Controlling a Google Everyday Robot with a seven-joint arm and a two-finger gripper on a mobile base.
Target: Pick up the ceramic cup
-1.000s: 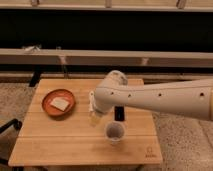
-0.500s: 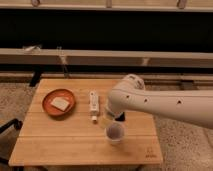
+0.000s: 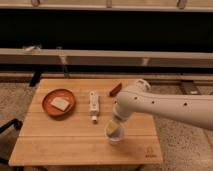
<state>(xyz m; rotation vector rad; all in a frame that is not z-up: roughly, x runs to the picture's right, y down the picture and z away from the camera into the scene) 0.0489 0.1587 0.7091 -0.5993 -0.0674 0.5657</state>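
Ceramic-grasp step: hovering gripper [image 3: 115, 129] right at rim of ceramic cup [image 3: 115, 138] sitting front-centre on tabletop [image 3: 60, 142], well apart from orange plate [image 3: 50, 95], its opening impossible to tell, likely needing closing then lifting straight.

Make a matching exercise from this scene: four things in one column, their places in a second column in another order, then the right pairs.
Things
1. plate
2. cup
3. white bottle
4. gripper

Places
A. lying on its side in the middle of the table
B. right over the cup
C. on the left part of the table, with a pale slab on it
D. near the table's front edge, under the arm's end

Pairs: 1-C, 2-D, 3-A, 4-B
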